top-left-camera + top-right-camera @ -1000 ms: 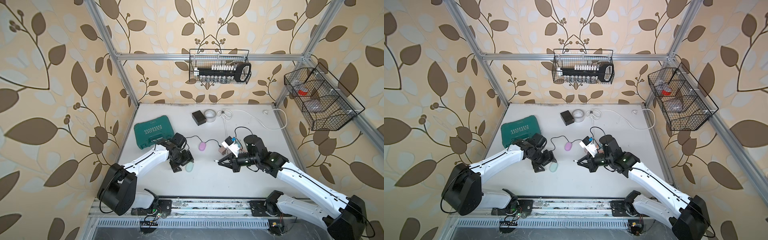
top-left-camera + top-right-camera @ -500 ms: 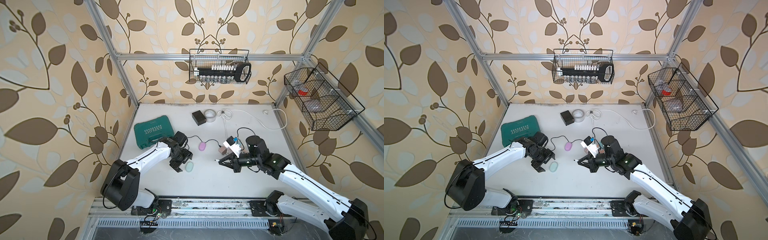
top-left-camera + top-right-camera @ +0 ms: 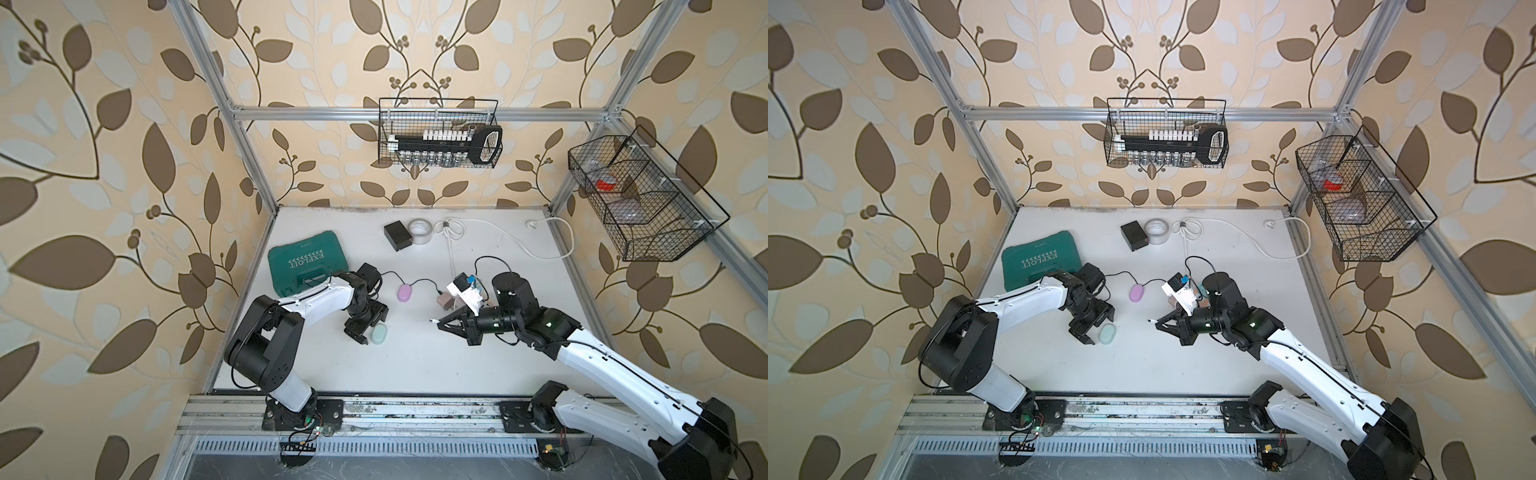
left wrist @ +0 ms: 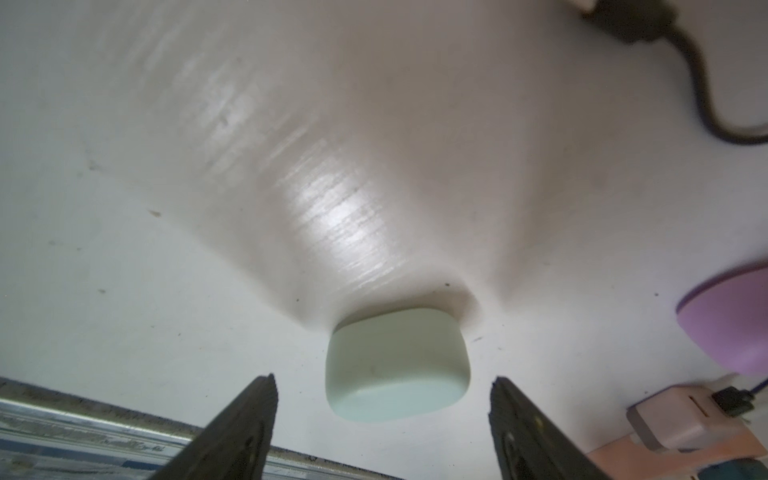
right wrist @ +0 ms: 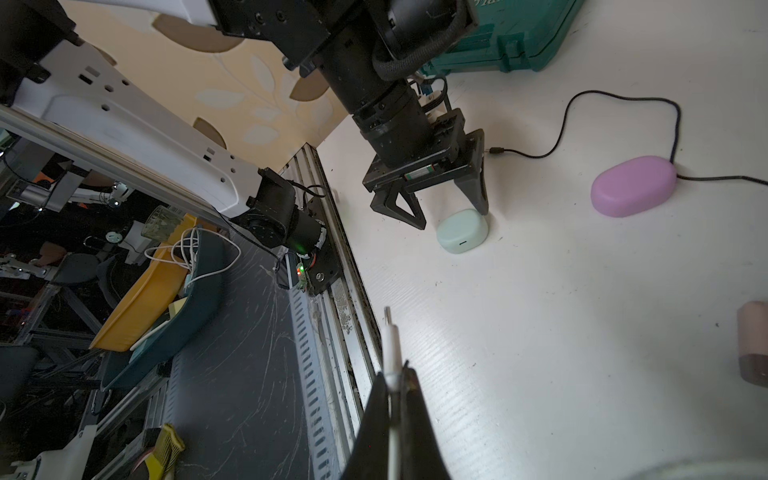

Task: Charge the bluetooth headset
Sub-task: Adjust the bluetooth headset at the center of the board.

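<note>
A mint-green headset case [image 3: 379,333] [image 3: 1107,333] lies on the white table near its front edge. My left gripper [image 3: 372,326] [image 3: 1099,328] hangs low over it and is open. In the left wrist view the case [image 4: 397,365] sits just past the fingertips, in line with the gap of the left gripper [image 4: 383,379]. My right gripper [image 3: 439,322] [image 5: 397,372] is shut on a white charging cable plug [image 5: 388,336], whose metal tip points toward the case [image 5: 461,232]. The plug [image 3: 1150,320] is well apart from the case.
A purple case [image 3: 404,292] with a black cable [image 5: 582,120] lies between the arms. A salmon-orange power strip [image 3: 465,291] and a pink adapter [image 3: 444,300] are by the right arm. A green toolbox [image 3: 307,266], black box [image 3: 398,235] and tape roll [image 3: 419,230] sit further back.
The left arm's elbow has swung toward the table's middle while its gripper stays by the mint case. The right gripper keeps its hold on the plug in the same place.
</note>
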Controlling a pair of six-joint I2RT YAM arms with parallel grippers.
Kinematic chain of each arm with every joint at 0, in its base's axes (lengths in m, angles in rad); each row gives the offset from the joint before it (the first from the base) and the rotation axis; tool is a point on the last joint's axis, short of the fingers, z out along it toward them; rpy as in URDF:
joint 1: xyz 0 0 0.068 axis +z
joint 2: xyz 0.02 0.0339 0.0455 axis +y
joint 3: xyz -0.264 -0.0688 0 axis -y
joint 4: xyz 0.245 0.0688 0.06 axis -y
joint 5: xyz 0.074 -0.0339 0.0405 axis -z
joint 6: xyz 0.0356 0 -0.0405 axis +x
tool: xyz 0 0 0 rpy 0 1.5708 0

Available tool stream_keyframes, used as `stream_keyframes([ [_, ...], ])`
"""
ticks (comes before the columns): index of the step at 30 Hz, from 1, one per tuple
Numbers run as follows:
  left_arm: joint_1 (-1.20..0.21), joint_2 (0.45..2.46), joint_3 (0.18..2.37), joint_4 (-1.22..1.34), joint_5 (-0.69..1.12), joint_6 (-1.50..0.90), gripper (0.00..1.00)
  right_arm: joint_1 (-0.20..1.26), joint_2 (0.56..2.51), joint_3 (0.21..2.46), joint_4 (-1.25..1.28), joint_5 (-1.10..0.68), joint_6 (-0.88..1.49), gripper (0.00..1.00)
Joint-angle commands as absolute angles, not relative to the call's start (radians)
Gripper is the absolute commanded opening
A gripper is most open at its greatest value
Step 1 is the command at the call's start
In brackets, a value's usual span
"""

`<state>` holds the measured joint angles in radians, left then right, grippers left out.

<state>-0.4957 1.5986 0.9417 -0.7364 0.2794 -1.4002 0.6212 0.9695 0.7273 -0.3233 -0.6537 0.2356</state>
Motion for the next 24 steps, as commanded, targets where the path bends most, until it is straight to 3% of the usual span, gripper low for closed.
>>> stream_keyframes([
  [1, -0.514, 1.621, 0.966, -0.742, 0.275, -1.449, 0.82, 0.620, 0.957, 0.710, -0.307, -0.652, 0.241, 0.03],
  [8, -0.543, 1.626, 0.968, -0.746, 0.242, -1.508, 0.80, 0.618, 0.946, 0.707, -0.304, -0.663, 0.242, 0.03],
  [18, -0.544, 1.652, 0.957, -0.734, 0.220, -1.549, 0.71, 0.617, 0.936, 0.703, -0.296, -0.669, 0.244, 0.03],
  [24, -0.548, 1.673, 0.956, -0.724, 0.237, -1.555, 0.74, 0.618, 0.934, 0.699, -0.291, -0.670, 0.242, 0.03],
])
